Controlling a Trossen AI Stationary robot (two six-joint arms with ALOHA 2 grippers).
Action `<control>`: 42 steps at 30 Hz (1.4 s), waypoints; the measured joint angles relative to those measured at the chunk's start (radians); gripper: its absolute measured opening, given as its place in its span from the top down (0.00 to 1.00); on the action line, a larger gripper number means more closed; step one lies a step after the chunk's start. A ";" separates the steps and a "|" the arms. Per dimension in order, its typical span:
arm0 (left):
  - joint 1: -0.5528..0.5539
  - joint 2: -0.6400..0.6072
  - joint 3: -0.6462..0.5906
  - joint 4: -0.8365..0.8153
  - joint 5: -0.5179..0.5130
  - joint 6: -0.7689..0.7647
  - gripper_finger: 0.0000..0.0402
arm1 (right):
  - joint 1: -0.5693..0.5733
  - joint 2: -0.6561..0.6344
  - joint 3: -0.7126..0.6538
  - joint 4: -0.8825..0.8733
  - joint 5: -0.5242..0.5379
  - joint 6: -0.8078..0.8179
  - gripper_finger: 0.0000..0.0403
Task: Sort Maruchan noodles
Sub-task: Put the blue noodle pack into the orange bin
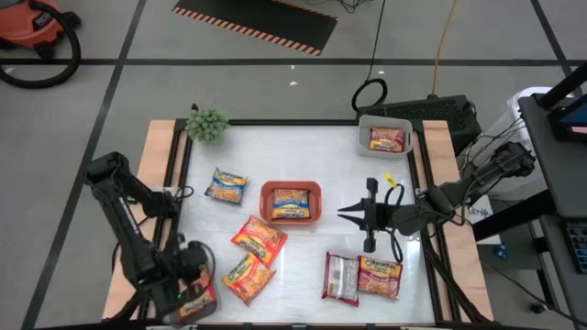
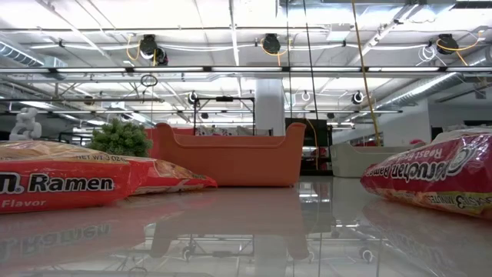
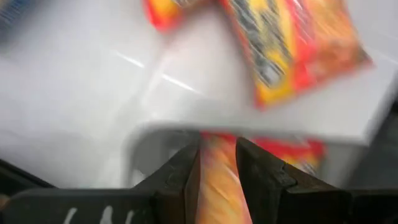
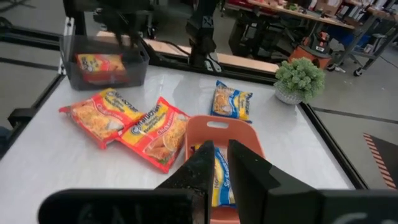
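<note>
At the table's near left corner, the left gripper (image 3: 217,168) is empty, over a clear tray (image 4: 106,62) that holds an orange packet lying flat. Two more orange packets (image 1: 254,257) lie beside it on the white table (image 1: 321,156), long axes slanting toward that corner. A blue-yellow packet (image 1: 227,186) lies tilted near the plant (image 1: 208,124). The red tray (image 1: 292,202) holds one blue-yellow packet, long axis along the tray. The grey tray (image 1: 385,136) holds a red-pink one. Two red-pink packets (image 1: 362,277) lie side by side at the near edge. The right gripper (image 1: 353,214) hovers beside the red tray, jaws nearly together, empty.
</note>
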 joint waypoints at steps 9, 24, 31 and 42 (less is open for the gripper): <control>0.212 0.002 -0.002 -0.187 -0.077 0.136 0.74 | 0.000 0.000 0.000 -0.010 0.000 -0.016 0.91; 0.737 0.003 -0.212 -0.130 0.060 0.406 0.46 | 0.000 0.000 0.000 -0.011 0.001 -0.135 0.91; 0.889 0.003 -0.340 -0.096 0.043 0.516 0.42 | -0.012 0.000 0.000 -0.014 0.003 -0.256 0.91; 0.983 0.003 -0.452 0.109 -0.047 0.703 0.42 | -0.110 0.000 0.000 -0.023 0.002 -0.357 0.91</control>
